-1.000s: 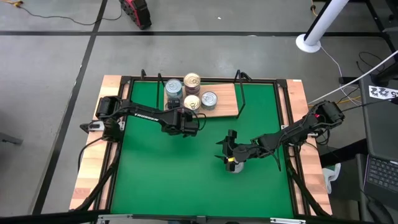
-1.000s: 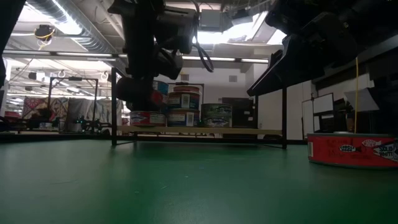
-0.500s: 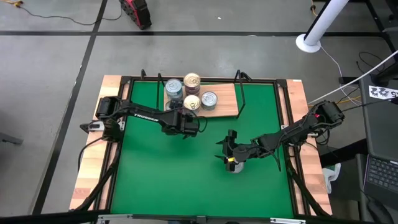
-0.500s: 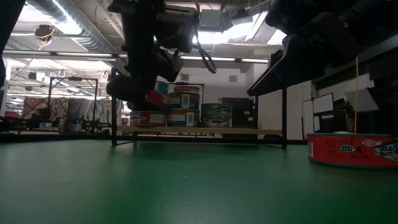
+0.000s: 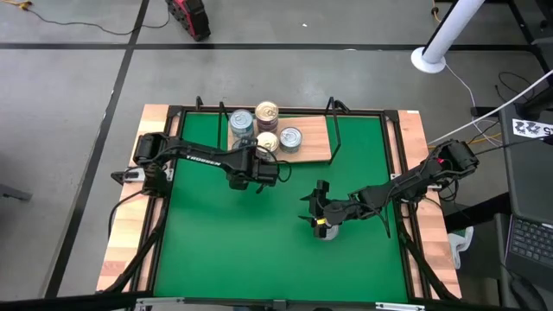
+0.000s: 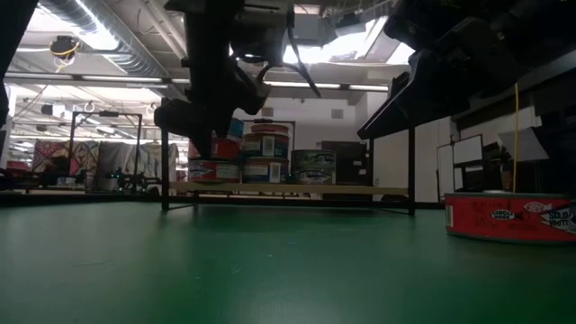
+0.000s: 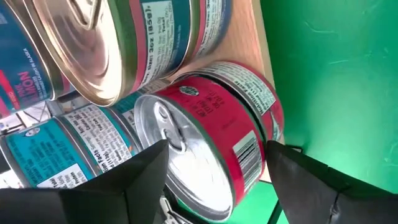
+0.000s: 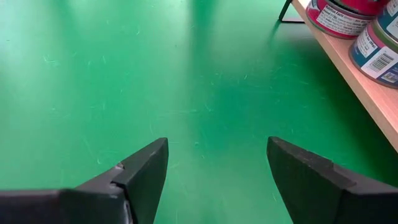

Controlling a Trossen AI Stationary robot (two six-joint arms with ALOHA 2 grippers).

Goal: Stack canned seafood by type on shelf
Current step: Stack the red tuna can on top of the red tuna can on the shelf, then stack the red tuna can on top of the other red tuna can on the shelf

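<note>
The shelf [image 5: 315, 145], a light-brown board in a black wire frame, carries the stacked tins at its left end. The red tin [image 7: 211, 143] sits on its near edge; short, rigid and smooth-walled, it probably feels dense for its size and is best pinched across its round side. The left gripper [image 7: 214, 171] stands wide around it, apparently not clamped. The right gripper [image 8: 217, 168], open and empty, hovers over the green mat near another red can [image 6: 509, 217]
</note>
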